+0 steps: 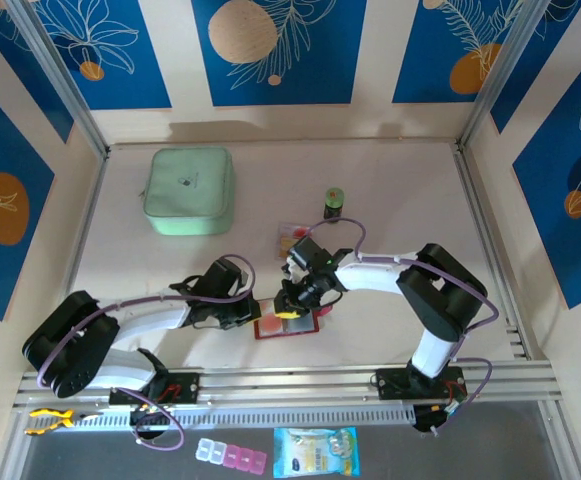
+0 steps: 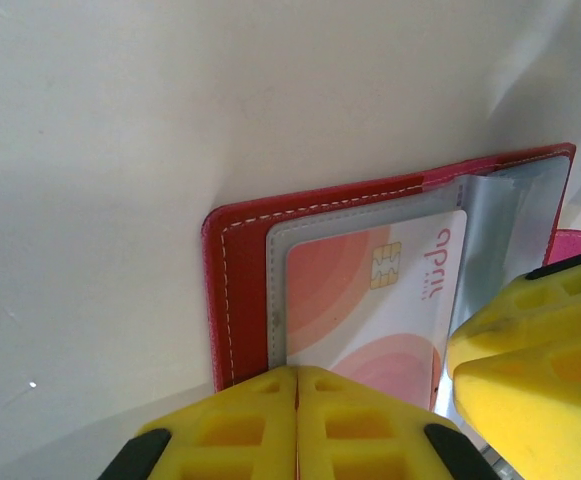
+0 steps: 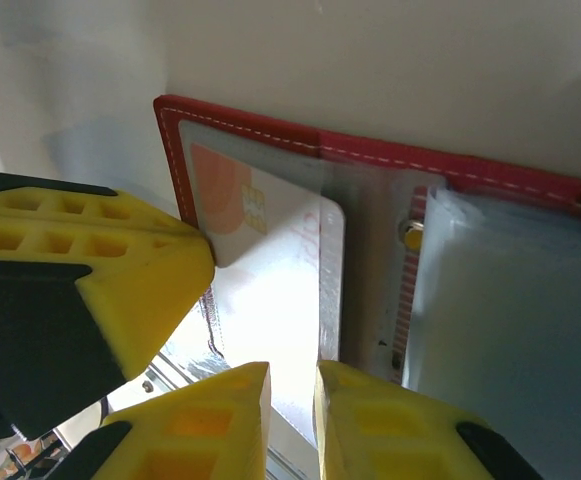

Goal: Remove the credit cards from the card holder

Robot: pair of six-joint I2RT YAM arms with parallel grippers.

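— Where is the card (image 2: 360, 300) lying?
— Inside the wallet (image 2: 238, 300), just ahead of the left gripper (image 2: 297, 420), whose fingers are pressing together. Its long axis is running in line with them.
— The right gripper (image 3: 292, 420)?
— Hovering at the card's right side, jaws narrow; grip unclear.

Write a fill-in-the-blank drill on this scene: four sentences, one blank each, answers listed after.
1. The open card holder has a dark ___ cover.
2. The card tucked inside it carries a gold ___.
3. The pouch far from the arms is mint ___.
4. The left gripper has its jaws ___.

Missing words: red; chip; green; shut.
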